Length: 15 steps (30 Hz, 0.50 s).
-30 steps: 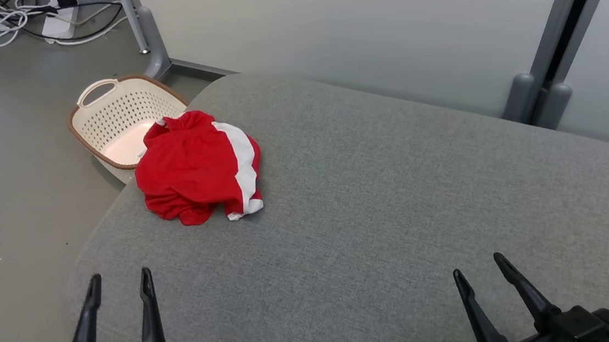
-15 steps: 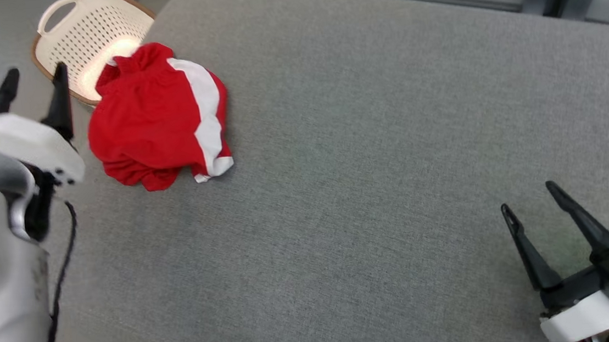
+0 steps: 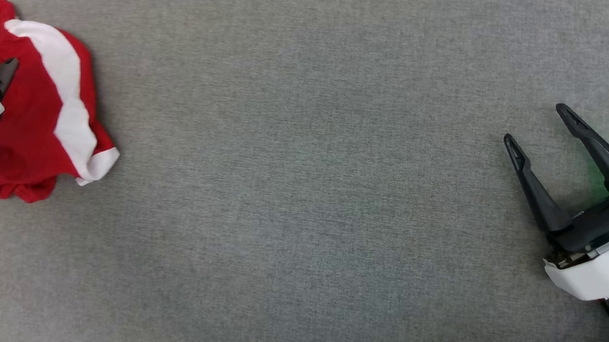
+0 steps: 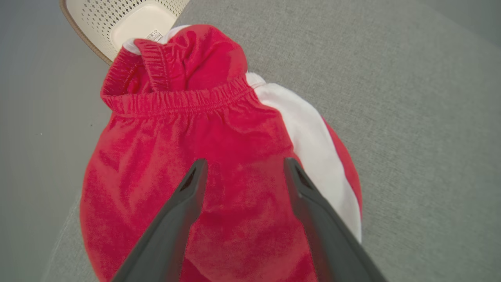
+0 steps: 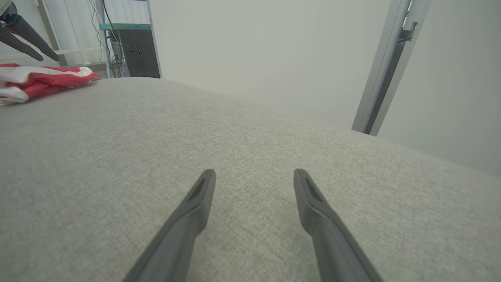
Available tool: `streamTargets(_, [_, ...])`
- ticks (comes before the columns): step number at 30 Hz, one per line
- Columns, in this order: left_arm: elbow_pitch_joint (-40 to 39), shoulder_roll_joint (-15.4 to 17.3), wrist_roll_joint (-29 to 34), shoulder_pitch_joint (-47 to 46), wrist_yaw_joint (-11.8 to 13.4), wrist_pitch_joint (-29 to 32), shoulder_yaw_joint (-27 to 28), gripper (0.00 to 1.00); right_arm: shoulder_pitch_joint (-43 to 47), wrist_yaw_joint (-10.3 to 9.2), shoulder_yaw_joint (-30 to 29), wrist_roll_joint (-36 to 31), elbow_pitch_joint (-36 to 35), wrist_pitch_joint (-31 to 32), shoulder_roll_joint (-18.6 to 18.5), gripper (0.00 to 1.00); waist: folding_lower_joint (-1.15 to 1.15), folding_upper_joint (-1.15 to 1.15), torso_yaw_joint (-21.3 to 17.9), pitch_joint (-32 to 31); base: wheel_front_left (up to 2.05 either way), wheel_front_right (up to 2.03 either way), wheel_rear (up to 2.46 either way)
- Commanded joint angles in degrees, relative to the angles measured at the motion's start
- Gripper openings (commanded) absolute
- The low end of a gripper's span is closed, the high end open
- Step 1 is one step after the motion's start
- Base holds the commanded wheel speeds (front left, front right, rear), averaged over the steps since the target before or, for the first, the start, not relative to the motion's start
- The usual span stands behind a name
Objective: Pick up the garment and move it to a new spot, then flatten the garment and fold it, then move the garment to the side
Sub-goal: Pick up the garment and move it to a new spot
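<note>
Over the crumpled red garment (image 4: 219, 117), the left hand (image 4: 245, 162) hovers with fingers spread wide; the right hand (image 3: 535, 124), equally wide, hangs over the grey fabric surface (image 3: 306, 193).

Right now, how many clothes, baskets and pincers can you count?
Red fabric garment with a white stripe: 1
Cream perforated plastic basket: 1
Dark two-fingered pincers: 2 (left pincer, right pincer)
Total: 4
</note>
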Motion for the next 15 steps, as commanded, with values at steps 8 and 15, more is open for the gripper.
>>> streamTargets(8, [6.04, 0.84, -0.49, -0.48, -0.04, -0.99, -1.20, 1.00, -0.93, -0.27, -2.77, -2.14, 0.72, 0.91, -1.06, 1.00, 0.00, 0.00, -4.45, 6.31, 0.00, 0.00, 0.00])
streamTargets(15, [8.33, 0.30, -1.53, 1.95, 0.02, -1.88, -2.38, 0.00, -1.79, -0.28, -3.41, -2.76, -0.20, 0.97, -0.79, 1.00, 0.00, 0.00, -5.04, 7.39, 0.00, 0.00, 0.00])
